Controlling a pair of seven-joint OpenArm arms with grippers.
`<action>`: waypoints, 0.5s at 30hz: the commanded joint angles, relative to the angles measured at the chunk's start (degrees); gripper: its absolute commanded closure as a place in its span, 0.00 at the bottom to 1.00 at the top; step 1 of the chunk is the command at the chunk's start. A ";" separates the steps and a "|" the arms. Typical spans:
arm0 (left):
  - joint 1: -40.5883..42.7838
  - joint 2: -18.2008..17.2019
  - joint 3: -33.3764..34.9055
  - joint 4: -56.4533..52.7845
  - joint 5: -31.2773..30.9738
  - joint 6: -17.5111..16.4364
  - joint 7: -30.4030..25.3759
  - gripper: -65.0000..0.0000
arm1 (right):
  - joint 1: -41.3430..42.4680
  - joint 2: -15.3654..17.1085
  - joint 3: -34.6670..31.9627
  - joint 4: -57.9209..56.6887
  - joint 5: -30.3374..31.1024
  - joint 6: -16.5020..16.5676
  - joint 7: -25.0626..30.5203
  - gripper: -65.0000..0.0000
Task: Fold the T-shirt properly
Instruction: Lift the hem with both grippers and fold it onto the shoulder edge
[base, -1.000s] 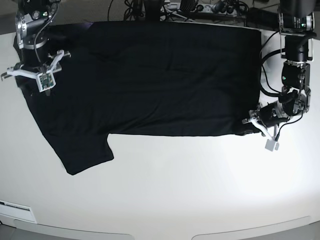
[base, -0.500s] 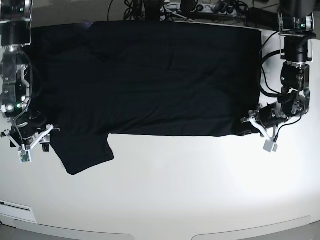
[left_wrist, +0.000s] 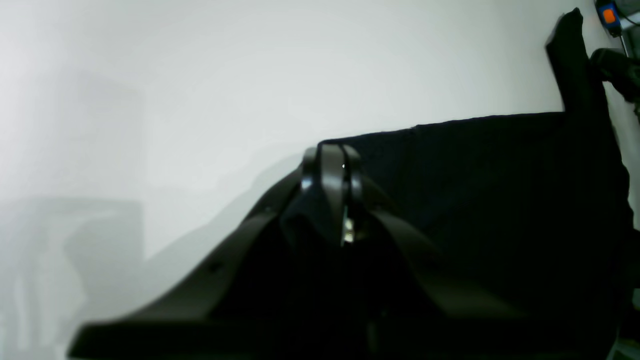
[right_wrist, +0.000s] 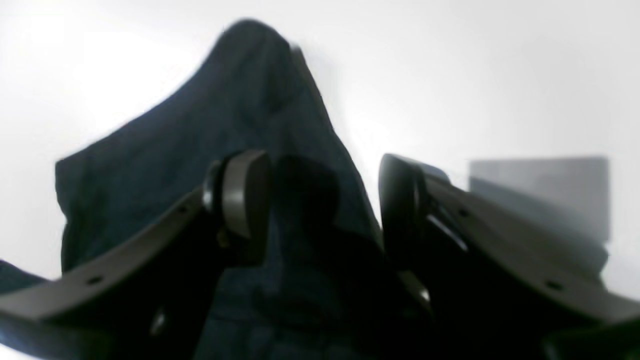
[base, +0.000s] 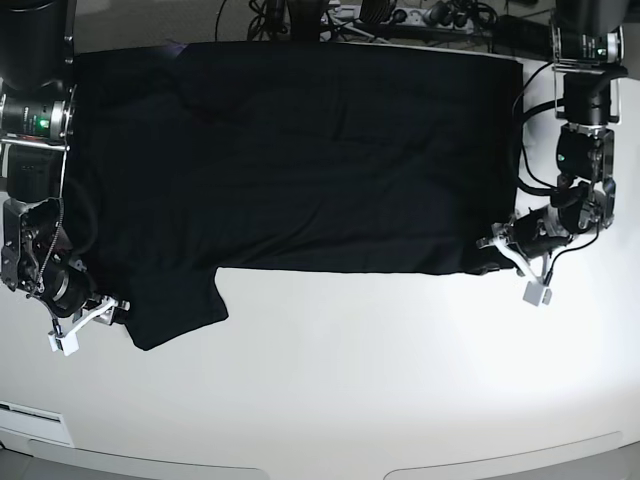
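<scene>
White table (base: 360, 370) w/ black shirt (base: 300, 160) on it; L gripper (left_wrist: 332, 160) pinches shirt corner, R gripper (right_wrist: 320, 200) wide apart over sleeve (base: 175, 308).

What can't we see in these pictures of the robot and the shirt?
- The shirt's printed picture: the base view shows nearly all plain black, so the design can't be made out.
- The cloth between the left end effector's tips: dark on dark in the left wrist view.
- The right end effector's fingers: blurred in the right wrist view.
- The right arm's top: cut off by the base view's edge.
</scene>
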 joint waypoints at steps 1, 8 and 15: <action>0.20 -0.48 0.37 -0.22 4.02 1.49 3.89 1.00 | 1.40 0.28 0.31 0.55 0.59 0.35 0.55 0.44; 0.22 -0.50 0.37 -0.24 4.04 1.49 3.89 1.00 | 0.96 -1.07 0.31 0.57 0.68 5.57 0.61 0.50; 0.15 -0.50 0.37 -0.22 4.00 -4.63 2.43 1.00 | 0.96 -1.03 0.31 1.22 9.53 14.02 -3.65 1.00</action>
